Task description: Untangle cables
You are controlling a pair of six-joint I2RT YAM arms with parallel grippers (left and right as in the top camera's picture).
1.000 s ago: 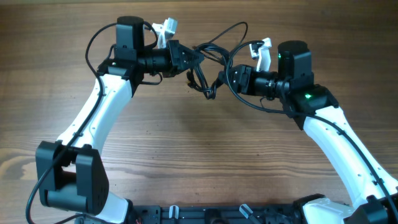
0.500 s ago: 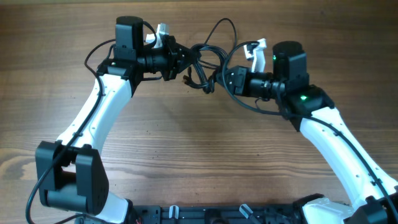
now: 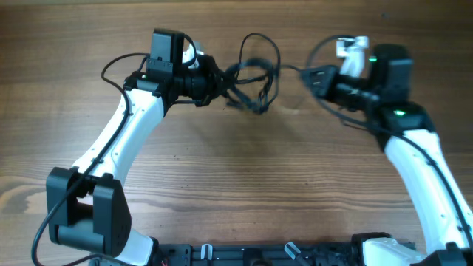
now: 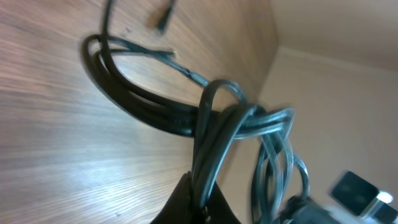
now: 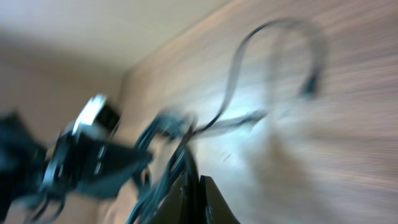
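Note:
The cables are thin black cords hanging in tangled loops above the wooden table, between my two grippers. My left gripper is shut on the bundle's left side. In the left wrist view the cables rise from the shut jaws, and a plug end hangs in the air above the table. My right gripper is shut on a strand that stretches left to the bundle. The right wrist view is blurred: the cables run up from its shut jaws.
The wooden table spreads under both arms. The thicker black arm wires loop beside each wrist. The arm bases stand at the front edge. My left gripper shows in the right wrist view.
My right gripper has moved right and away from the left one, drawing a strand out of the bundle. The left gripper has moved slightly down and the loops have spread.

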